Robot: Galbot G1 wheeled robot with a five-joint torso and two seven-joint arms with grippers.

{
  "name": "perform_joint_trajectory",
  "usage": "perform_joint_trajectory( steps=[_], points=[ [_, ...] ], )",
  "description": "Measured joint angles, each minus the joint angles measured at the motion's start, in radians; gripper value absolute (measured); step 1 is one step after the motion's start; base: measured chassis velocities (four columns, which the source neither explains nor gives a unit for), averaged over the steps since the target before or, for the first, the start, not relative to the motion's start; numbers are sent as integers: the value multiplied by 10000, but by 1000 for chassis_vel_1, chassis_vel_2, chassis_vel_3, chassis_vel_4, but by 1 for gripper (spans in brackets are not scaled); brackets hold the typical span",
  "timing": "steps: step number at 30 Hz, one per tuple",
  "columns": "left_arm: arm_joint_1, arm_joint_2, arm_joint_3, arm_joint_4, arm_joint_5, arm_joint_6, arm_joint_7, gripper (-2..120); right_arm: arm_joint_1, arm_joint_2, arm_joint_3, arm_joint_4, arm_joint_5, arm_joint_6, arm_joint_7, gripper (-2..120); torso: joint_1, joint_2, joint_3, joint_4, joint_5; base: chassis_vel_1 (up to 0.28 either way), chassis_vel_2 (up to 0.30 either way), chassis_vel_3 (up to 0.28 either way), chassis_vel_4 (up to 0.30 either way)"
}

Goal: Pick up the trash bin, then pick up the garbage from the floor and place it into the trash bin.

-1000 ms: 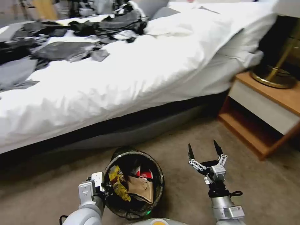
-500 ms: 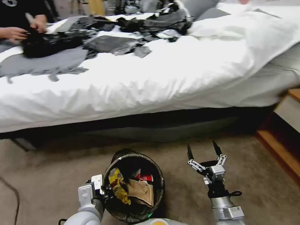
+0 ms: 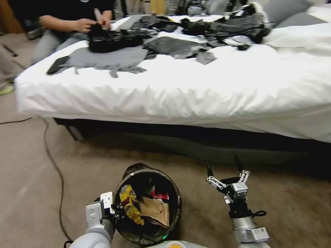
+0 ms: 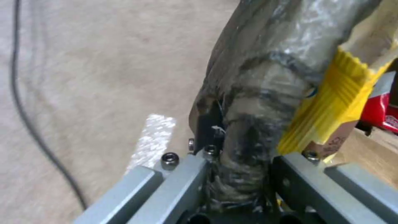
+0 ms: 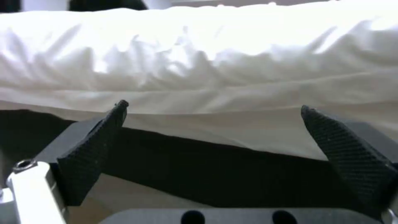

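We are holding the trash bin [image 3: 147, 203] with our left pincer [image 3: 115, 210], which is clamped on the near-left part of the rim; in the left wrist view the left pincer [image 4: 240, 174] is gripping the bag-covered rim [image 4: 265, 93] between its two grey fingers [image 4: 182, 183]. The bin is sitting low in front of us, above the carpeted floor [image 3: 86, 165], its mouth facing up toward the head camera.

Inside the bin we are seeing garbage: a yellow snack wrapper [image 3: 130, 206] lying against the left inner wall, a tan paper piece [image 3: 156, 210] in the middle, and a red-and-white cup [image 3: 159, 194] just behind the paper. The left wrist view is showing the yellow snack wrapper [image 4: 331, 105] pressing against the inside of the rim right next to the pincer, with the red-and-white cup [image 4: 379, 109] beyond it.

Our right pincer [image 3: 224, 167] is hovering to the right of the bin, well apart from it, spread wide and holding nothing. In the right wrist view the right pincer [image 5: 215, 124] is pointing at the side of the bed [image 5: 199, 68], its two black textured fingertips [image 5: 95, 149] standing far apart.

Beyond both pincers the bed [image 3: 193, 93] is running across the head view, with dark clothes [image 3: 172, 38] piled on top. A black cable [image 3: 55, 165] is trailing over the floor to our left.
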Motion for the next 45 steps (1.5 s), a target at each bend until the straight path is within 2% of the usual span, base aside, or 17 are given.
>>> perform_joint_trajectory(
  steps=[45],
  points=[
    [-17, 43, -90, -99, -5, 0, 32, 0, -54, 26, -45, 24, -28, 41, -95, 100, 0, 0, 0, 0, -1, 126, 125, 126, 124]
  ],
)
